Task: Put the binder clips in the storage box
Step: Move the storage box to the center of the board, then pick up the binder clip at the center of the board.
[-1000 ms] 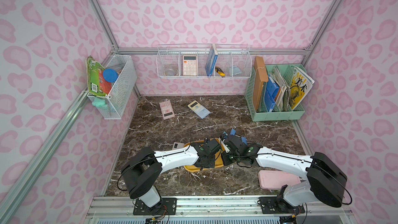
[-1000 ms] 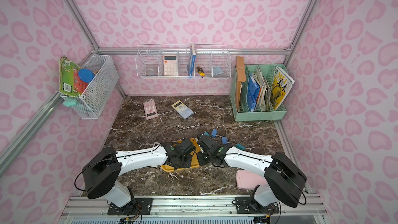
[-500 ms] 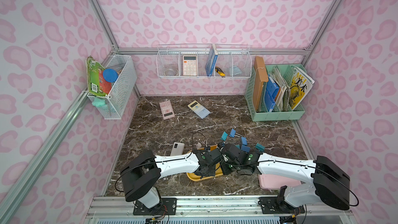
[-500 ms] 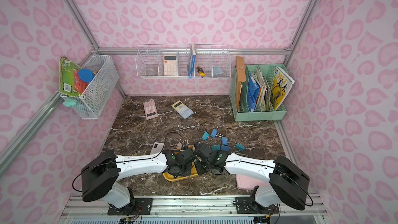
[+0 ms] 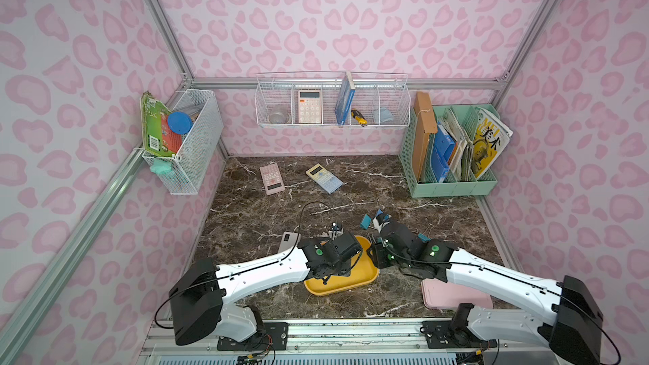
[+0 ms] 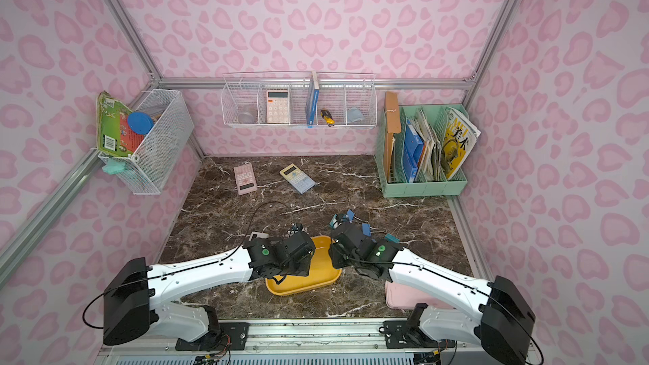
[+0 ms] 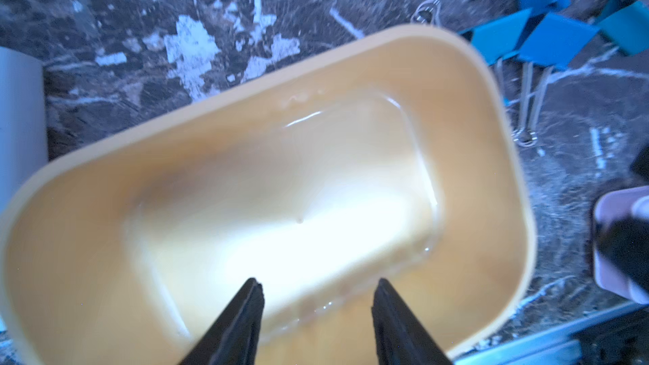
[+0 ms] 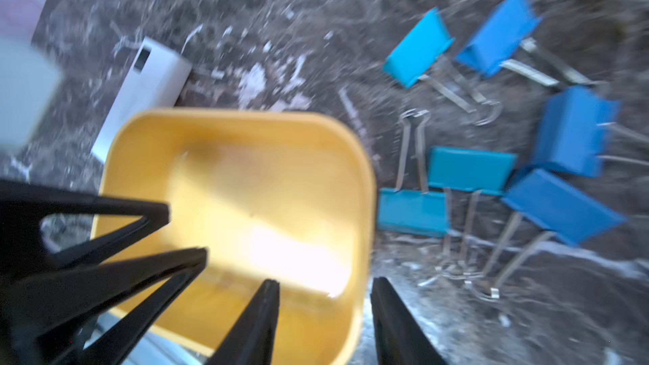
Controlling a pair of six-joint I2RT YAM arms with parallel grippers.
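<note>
Jaws apart on left gripper (image 7: 316,282) above storage box (image 7: 467,107) floor and right gripper (image 8: 326,280) over its rim, binder clips (image 8: 470,170) scattered just beside box.

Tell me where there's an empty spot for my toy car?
The widest bare marble lies between the blue calculator and the green file rack, and in front of the pink calculator. It is crowded around the yellow tray: the clips lie beside it, and the left hand and right hand hover there.

Marble tabletop (image 5: 351,201) bears the storage box (image 5: 333,291), binder clips (image 5: 366,221) beside it, pink calculator (image 5: 271,179), blue calculator (image 5: 323,178), pink box (image 5: 453,298), green organizer (image 5: 453,189)
</note>
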